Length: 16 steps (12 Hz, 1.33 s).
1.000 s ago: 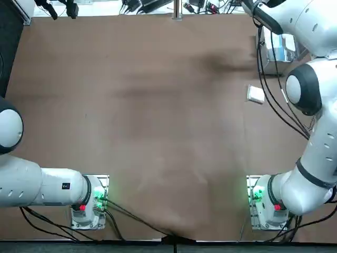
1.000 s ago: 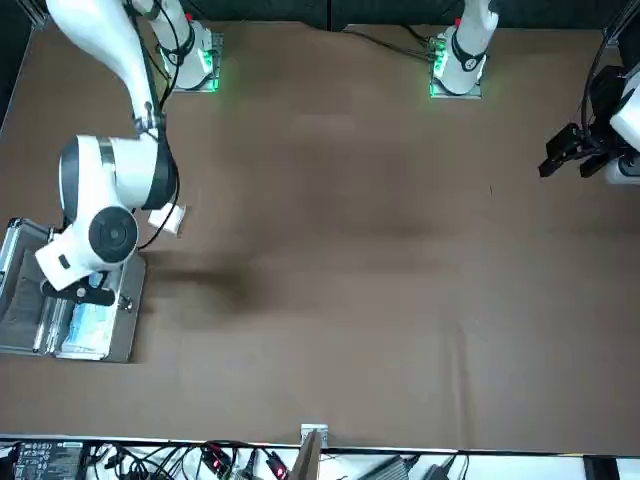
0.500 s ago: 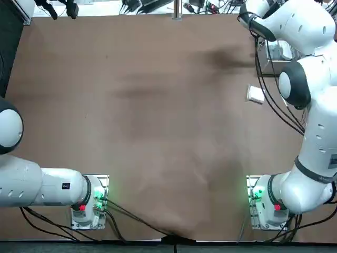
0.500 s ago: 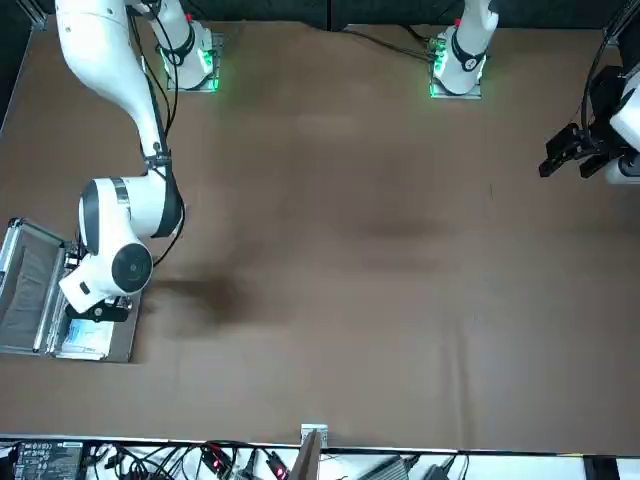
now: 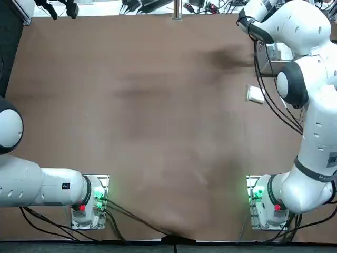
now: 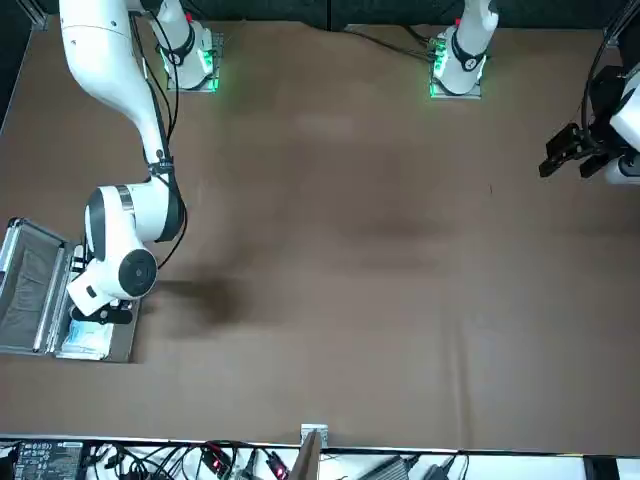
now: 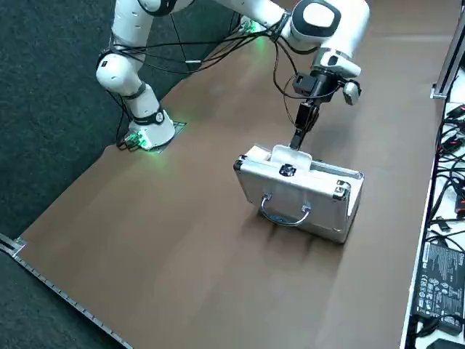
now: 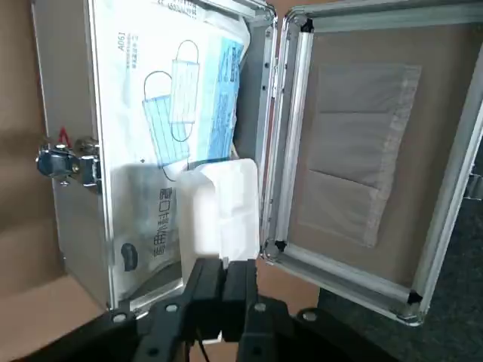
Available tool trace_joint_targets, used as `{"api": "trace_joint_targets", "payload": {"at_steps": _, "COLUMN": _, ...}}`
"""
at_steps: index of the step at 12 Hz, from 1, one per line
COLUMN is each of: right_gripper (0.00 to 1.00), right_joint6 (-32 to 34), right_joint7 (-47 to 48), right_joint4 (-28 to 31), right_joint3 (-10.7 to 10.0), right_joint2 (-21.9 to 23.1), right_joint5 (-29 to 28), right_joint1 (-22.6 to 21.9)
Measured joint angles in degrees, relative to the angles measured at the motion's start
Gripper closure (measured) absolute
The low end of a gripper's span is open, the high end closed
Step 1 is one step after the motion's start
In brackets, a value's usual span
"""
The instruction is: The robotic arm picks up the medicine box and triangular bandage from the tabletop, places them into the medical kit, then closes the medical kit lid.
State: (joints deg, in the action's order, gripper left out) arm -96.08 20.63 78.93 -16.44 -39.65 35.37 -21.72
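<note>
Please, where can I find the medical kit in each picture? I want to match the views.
Top view: medical kit, upper right, partly behind the right arm.
Front view: at the left edge, below the middle, lid open.
Right side view: right of centre, its handle toward the camera.
Right wrist view: open, filling most of the picture, beyond the right hand.
Shared landmark: the right arm, seen at its hand in the wrist view.

The white arm's (image 7: 320,25) right claw (image 8: 225,265) grips the white, lobed bandage (image 8: 226,207) over the silver kit (image 7: 294,190), lid (image 8: 355,151) open; the small white box (image 5: 255,94) lies on the tabletop (image 5: 131,105).
</note>
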Motion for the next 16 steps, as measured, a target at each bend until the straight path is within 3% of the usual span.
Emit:
{"api": "trace_joint_targets", "payload": {"at_steps": 10, "right_gripper": 0.98, "right_joint6": 0.0, "right_joint7": 2.6, "right_joint4": 0.2, "right_joint3": 0.0, "right_joint2": 0.0, "right_joint5": 2.4, "right_joint1": -1.8}}
{"api": "trace_joint_targets", "payload": {"at_steps": 13, "right_gripper": 0.98, "right_joint6": 2.5, "right_joint7": 4.8, "right_joint4": 0.2, "right_joint3": -0.3, "right_joint2": 0.2, "right_joint5": 9.4, "right_joint1": -3.8}}
{"api": "trace_joint_targets", "payload": {"at_steps": 16, "right_gripper": 0.98, "right_joint6": 3.8, "right_joint7": 5.6, "right_joint4": 0.2, "right_joint3": -0.3, "right_joint2": 0.2, "right_joint5": 13.0, "right_joint1": -4.3}}
